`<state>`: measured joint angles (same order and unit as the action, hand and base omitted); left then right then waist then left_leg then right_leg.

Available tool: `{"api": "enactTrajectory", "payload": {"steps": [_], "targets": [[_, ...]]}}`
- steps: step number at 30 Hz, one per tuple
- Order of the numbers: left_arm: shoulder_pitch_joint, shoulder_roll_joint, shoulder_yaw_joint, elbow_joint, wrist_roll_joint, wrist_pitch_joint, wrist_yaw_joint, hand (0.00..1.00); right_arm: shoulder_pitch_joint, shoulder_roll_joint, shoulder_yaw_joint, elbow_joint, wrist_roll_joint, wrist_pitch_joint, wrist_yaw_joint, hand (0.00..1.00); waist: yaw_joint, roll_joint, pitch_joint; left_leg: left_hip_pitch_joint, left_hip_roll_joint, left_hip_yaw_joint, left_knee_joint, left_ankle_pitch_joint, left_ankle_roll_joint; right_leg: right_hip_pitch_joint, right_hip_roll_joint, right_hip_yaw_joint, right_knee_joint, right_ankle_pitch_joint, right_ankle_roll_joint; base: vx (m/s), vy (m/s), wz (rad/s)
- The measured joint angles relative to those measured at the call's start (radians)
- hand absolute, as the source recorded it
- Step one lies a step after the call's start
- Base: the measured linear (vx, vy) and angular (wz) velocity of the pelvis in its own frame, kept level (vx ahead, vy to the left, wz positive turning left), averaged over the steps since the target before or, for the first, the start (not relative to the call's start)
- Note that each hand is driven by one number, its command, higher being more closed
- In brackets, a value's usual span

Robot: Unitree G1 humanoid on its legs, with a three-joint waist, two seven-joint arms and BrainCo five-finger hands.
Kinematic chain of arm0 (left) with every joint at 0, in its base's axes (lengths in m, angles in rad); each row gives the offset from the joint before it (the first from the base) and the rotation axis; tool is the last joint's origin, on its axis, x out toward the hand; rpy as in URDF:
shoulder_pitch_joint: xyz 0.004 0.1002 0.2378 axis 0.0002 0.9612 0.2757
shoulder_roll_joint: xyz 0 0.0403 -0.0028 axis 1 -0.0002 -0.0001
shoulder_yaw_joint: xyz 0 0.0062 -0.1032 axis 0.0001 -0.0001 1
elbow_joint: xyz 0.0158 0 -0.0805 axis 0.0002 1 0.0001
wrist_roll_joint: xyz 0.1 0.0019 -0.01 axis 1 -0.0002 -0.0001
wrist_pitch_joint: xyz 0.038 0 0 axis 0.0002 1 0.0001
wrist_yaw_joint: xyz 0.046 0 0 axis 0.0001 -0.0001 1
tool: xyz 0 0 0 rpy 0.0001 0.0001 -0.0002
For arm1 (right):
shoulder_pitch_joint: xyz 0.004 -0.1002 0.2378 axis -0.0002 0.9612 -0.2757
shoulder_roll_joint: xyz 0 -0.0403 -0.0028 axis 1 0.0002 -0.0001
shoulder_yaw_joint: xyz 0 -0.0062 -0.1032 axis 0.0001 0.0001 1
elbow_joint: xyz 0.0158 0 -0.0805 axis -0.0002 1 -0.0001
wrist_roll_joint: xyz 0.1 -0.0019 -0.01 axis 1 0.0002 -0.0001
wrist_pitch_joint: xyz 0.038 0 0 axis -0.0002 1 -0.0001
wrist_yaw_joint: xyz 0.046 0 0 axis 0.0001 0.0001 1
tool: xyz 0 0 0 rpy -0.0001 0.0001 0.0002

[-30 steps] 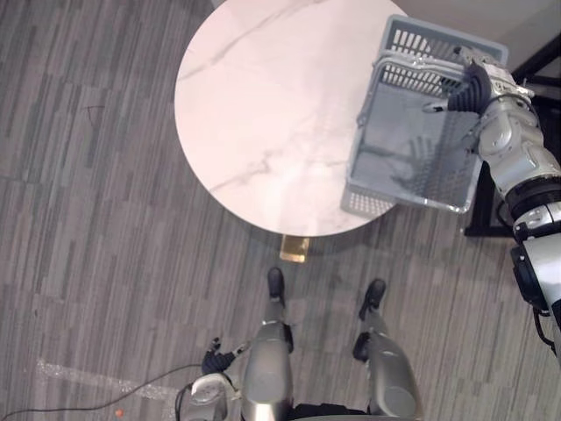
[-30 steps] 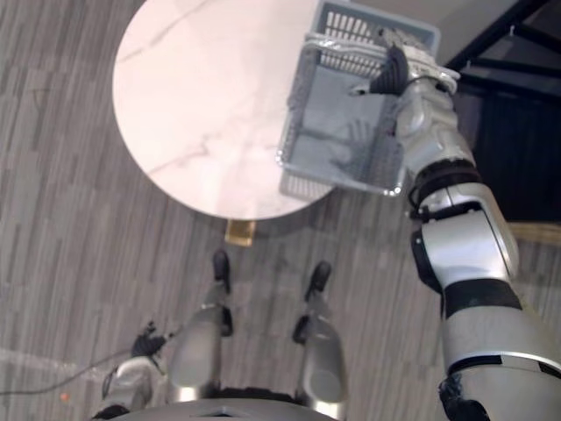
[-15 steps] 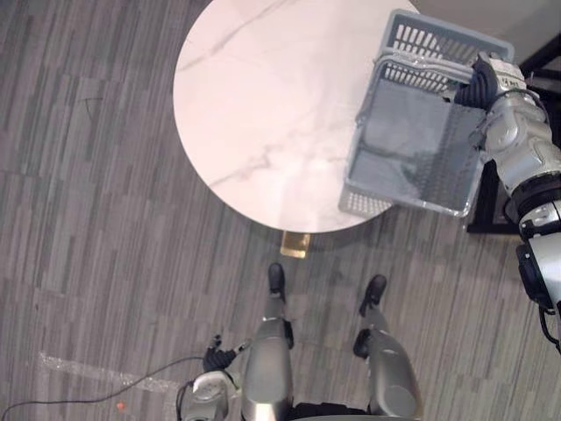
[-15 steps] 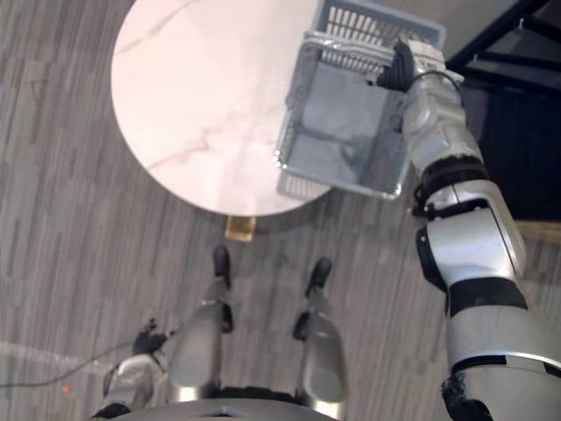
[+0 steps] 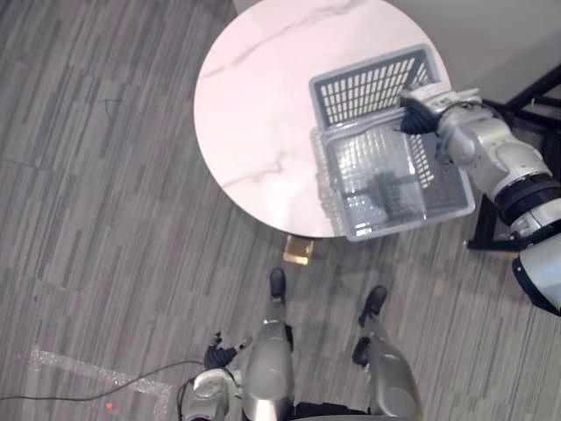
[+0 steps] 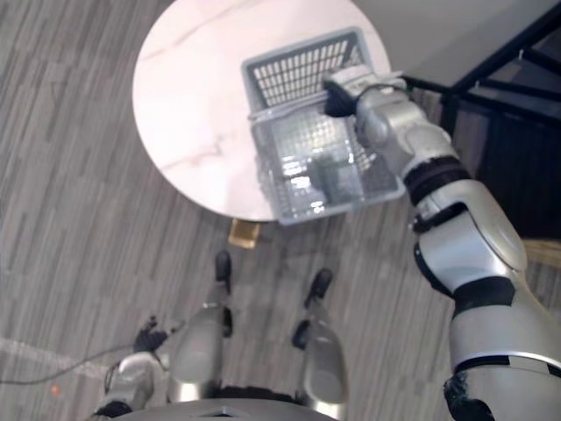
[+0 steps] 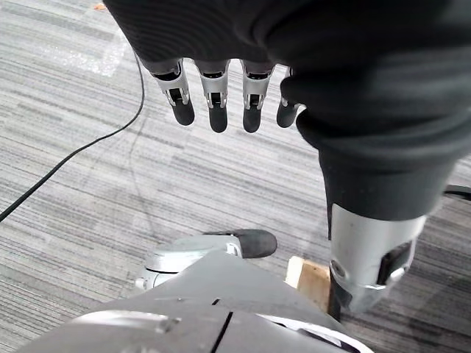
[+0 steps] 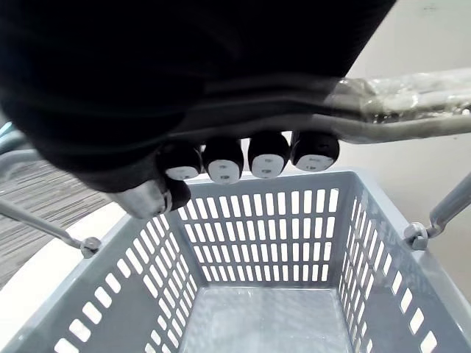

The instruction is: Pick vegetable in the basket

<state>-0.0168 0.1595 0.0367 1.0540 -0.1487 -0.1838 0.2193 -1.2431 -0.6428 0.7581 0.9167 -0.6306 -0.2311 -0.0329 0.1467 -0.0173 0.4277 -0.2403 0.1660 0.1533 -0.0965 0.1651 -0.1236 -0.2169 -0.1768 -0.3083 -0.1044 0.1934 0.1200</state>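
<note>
Left robot hand (image 7: 213, 103): hangs at the robot's side, fingers straight and loose, holding nothing; likely kept free for the picking itself.
Floor (image 5: 105, 219): grey striped planks between the robot and the counter.
Right robot hand (image 5: 419, 114): fingers curled tight round the handle (image 8: 412, 99), thumb tucked below; a full wrap so the load cannot slip out.
Basket (image 5: 368, 88): grey with slotted walls, hanging from that handle over the counter's right edge, part of it out past the rim. It is tilted, and I cannot tell whether its base touches the top. Its inside is bare.
Counter (image 5: 254, 114): round, pale marble, spreading to the basket's left.
Step, as I judge it: early; the carrier is in hand, the filling not yet begun.
</note>
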Motion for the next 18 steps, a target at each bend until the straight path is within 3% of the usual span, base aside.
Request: {"api": "enactTrajectory", "payload": {"steps": [6, 13, 18], "targets": [[0.000, 0.000, 0.010, 0.011, 0.017, 0.020, 0.001, 0.00, 0.142, 0.037, 0.076, -0.108, 0.001, -0.003, 0.054, 1.00, 0.000, -0.007, -0.076, 0.048, 0.004, 0.026, 0.000, -0.006, -0.003, 0.032, 0.002, 0.024, -0.001, 0.000, 0.000, 0.02, -0.004, -0.11], [0.009, -0.001, 0.040, 0.021, 0.062, 0.029, 0.002, 0.00, 0.335, 0.030, 0.088, -0.301, 0.022, -0.037, 0.107, 1.00, -0.028, -0.040, -0.158, 0.088, 0.008, 0.057, -0.001, -0.021, -0.013, 0.049, 0.005, 0.048, -0.002, -0.003, 0.003, 0.00, -0.002, -0.14], [0.043, 0.008, 0.050, 0.021, 0.099, 0.041, 0.003, 0.00, 0.447, -0.057, 0.082, -0.489, 0.136, -0.044, 0.131, 1.00, -0.060, -0.067, -0.231, 0.116, 0.009, 0.061, -0.005, -0.025, -0.015, 0.072, 0.005, 0.061, -0.002, -0.005, 0.005, 0.00, 0.000, -0.02]]}}
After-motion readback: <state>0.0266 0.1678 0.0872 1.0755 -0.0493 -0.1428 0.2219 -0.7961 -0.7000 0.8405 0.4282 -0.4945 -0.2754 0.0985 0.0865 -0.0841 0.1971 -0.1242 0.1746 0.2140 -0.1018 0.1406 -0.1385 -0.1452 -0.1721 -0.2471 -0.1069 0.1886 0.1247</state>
